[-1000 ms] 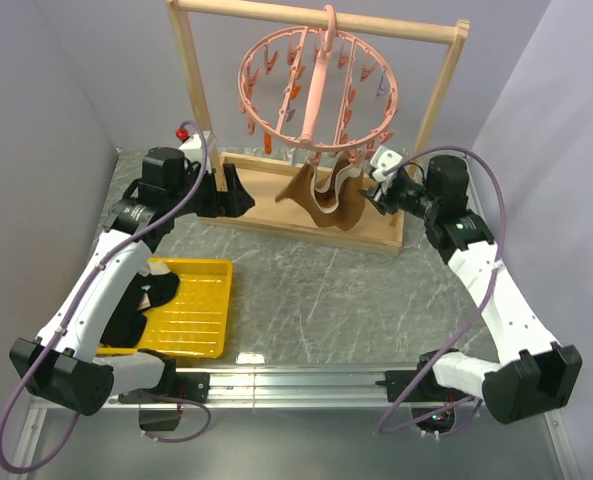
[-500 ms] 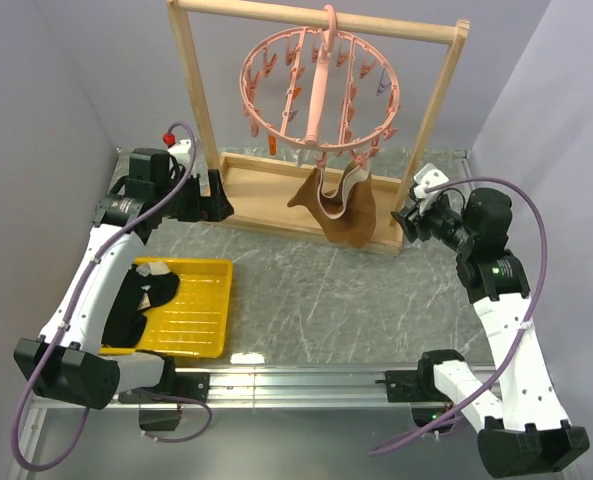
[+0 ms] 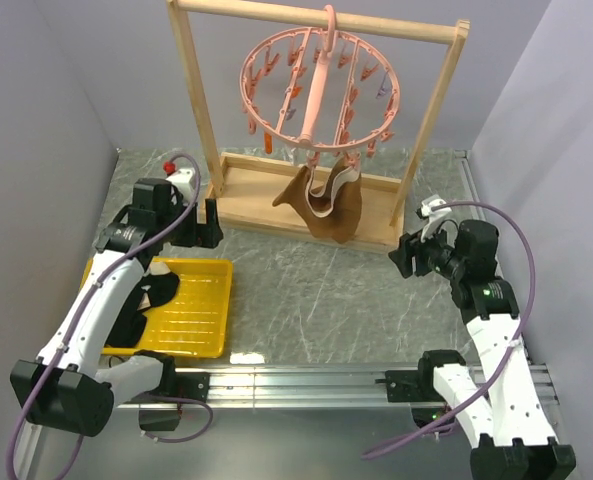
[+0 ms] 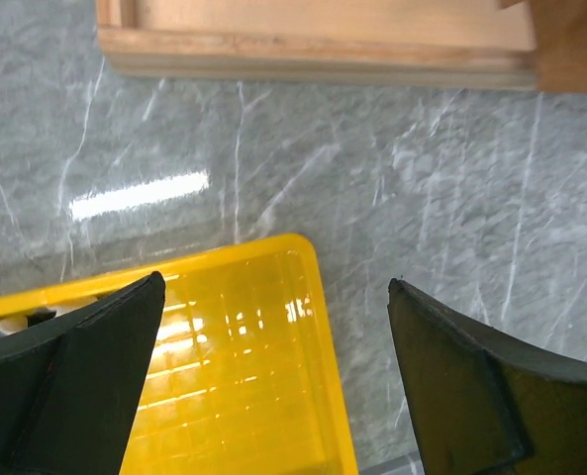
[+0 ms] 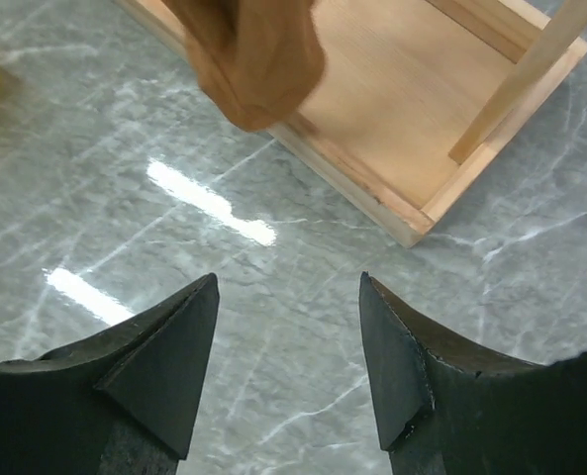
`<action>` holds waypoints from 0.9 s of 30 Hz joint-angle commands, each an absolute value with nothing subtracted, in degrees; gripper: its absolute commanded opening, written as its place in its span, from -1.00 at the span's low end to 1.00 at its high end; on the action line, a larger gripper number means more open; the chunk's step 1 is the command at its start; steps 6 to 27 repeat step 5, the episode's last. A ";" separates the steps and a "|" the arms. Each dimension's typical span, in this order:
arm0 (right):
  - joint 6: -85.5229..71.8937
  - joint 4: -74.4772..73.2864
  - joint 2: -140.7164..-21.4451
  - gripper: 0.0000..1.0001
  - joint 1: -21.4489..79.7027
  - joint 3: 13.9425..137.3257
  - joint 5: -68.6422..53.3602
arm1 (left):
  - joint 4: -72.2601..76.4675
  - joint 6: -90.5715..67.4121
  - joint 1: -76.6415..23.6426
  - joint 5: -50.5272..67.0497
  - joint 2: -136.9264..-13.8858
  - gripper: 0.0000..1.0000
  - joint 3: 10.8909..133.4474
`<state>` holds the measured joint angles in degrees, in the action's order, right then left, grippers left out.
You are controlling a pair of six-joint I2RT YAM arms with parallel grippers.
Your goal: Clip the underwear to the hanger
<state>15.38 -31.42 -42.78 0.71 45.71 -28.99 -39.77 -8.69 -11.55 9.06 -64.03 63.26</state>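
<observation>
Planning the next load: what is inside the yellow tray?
A black garment lies at the left end of the yellow tray; the left arm covers part of it, so anything beneath is hidden.

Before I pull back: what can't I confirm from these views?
Top view: which clips grip the underwear, and how many: too small.
Right wrist view: the underwear's top, cut off by the upper edge.
Left wrist view: the dark garment in the yellow tray, mostly behind the left pincer.
</observation>
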 commanded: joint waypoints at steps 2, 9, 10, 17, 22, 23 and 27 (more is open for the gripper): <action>10.46 -30.32 -39.03 0.34 -1.23 44.91 -30.15 | -37.35 -8.96 -11.43 7.64 -61.52 0.99 61.79; 10.02 -31.11 -37.62 0.35 -1.93 44.91 -30.50 | -37.70 -9.14 -11.16 8.52 -61.17 0.99 62.22; 10.02 -31.11 -37.62 0.35 -1.93 44.91 -30.50 | -37.70 -9.14 -11.16 8.52 -61.17 0.99 62.22; 10.02 -31.11 -37.62 0.35 -1.93 44.91 -30.50 | -37.70 -9.14 -11.16 8.52 -61.17 0.99 62.22; 10.02 -31.11 -37.62 0.35 -1.93 44.91 -30.50 | -37.70 -9.14 -11.16 8.52 -61.17 0.99 62.22; 10.02 -31.11 -37.62 0.35 -1.93 44.91 -30.50 | -37.70 -9.14 -11.16 8.52 -61.17 0.99 62.22; 10.02 -31.11 -37.62 0.35 -1.93 44.91 -30.50 | -37.70 -9.14 -11.16 8.52 -61.17 0.99 62.22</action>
